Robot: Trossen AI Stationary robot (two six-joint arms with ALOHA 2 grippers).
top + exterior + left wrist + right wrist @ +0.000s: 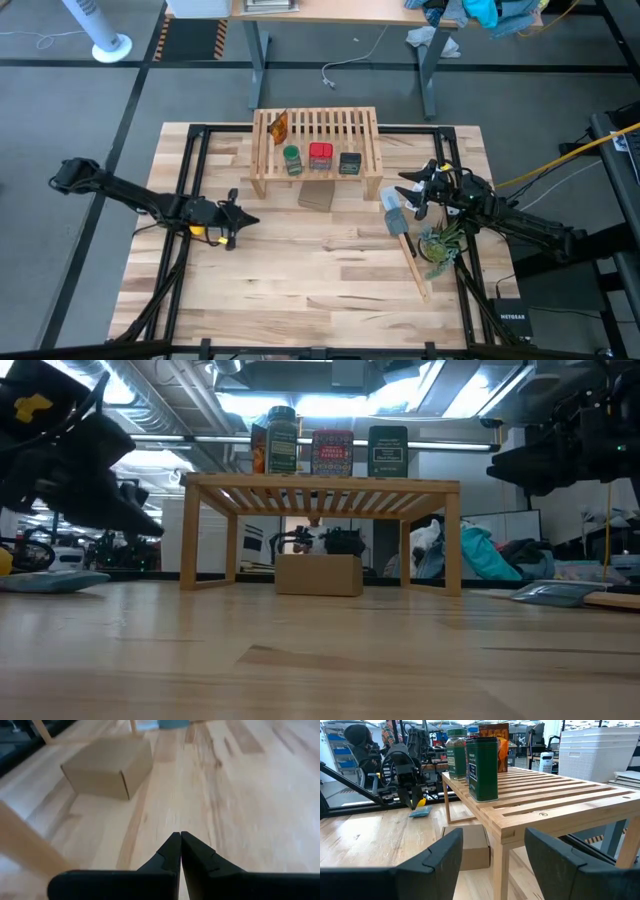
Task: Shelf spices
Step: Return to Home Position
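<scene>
The low light-wood shelf with a slatted top [362, 128] stands toward the far edge of the plank table [300, 290], and all four spices rest on it. The high view gives the layout. The orange translucent packet [279, 125] sits near the back left corner. The round green jar [291, 160], the red jar [320, 155] and the dark box-shaped jar [349, 162] form a row along the front edge. The low view shows all four upright, side by side in that order. In the right wrist view the dark box-shaped jar stands nearest and hides the red jar. A small brown cardboard box [316, 194] lies on the table at the shelf's front edge, and the low view frames it between the legs, below the slats. The left tool [238, 218] hangs over the table left of the shelf, close to its front left corner. The left wrist view shows its fingers [167, 855] clenched together with nothing between them. The right tool [410, 192] is just beside the shelf's front right corner. The right wrist view shows its fingers [442, 857] spread wide and empty, looking across the slats toward the left arm. Only the high view shows a small green plant [440, 245] beside the right arm.
</scene>
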